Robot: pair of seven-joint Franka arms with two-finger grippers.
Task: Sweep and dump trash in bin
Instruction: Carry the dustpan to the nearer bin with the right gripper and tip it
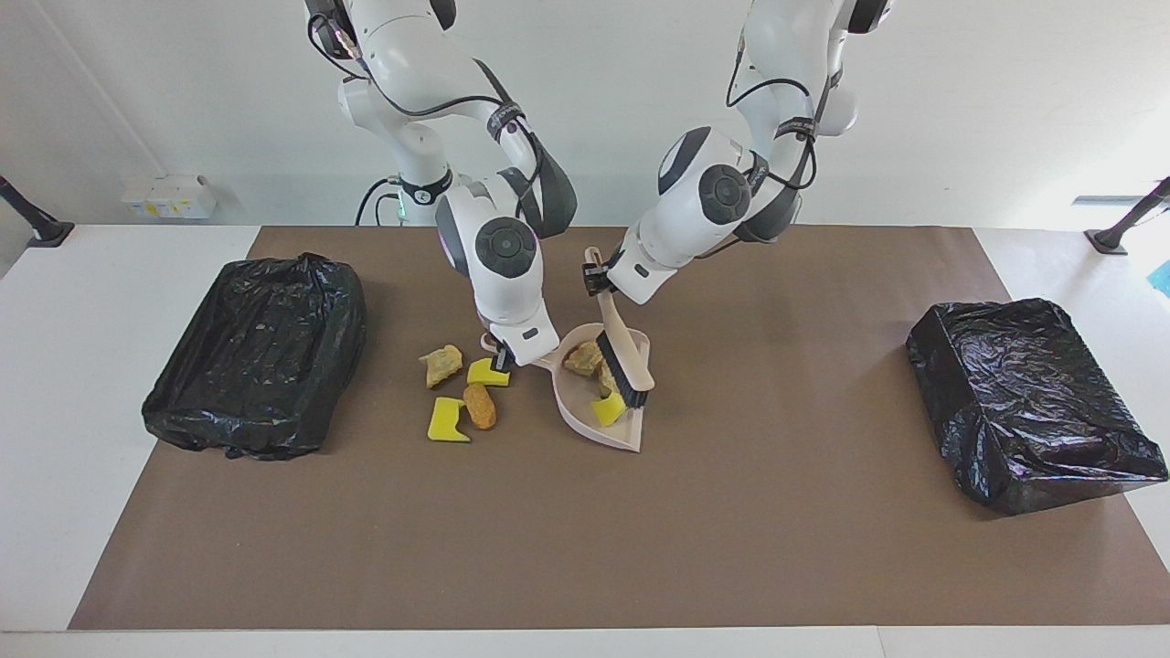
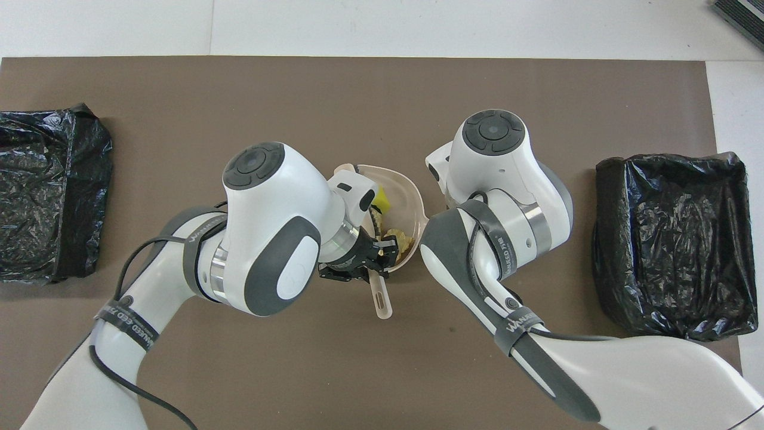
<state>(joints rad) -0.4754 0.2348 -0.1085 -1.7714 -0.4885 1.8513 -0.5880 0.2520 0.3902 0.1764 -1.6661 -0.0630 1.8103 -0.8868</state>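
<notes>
The left gripper [image 1: 599,274] is closed around the upper end of the brush [image 1: 623,361] handle, holding it tilted, with the black bristles down inside the dustpan [image 1: 608,425]. The right gripper [image 1: 501,352] is clamped on the dustpan's handle at the end nearer the robots, keeping the pan's open mouth pointing toward the left arm's end of the tabletop.

Three pieces of the trash are in the pan, directly under the left gripper's brush: a tan chunk [image 1: 582,357] near the handle end, a second tan chunk [image 1: 605,376] half hidden by the bristles, and a yellow wedge [image 1: 608,410] at the bristle tips near the pan's lip.

The other four pieces lie on the brown tabletop [image 1: 777,512] beside the pan, toward the right arm's end. A yellow foam wedge [image 1: 487,372] sits just beside the right gripper, almost touching it. A brown chunk [image 1: 442,365] lies next to that wedge, a little nearer the bin at that end. Farther from the robots lie a brown bread-like piece [image 1: 479,406] and another yellow wedge [image 1: 447,421], touching each other.

A black-lined bin [image 1: 260,356] stands at the right arm's end of the tabletop, and a second black-lined bin [image 1: 1033,402] at the left arm's end, both well apart from the trash.
</notes>
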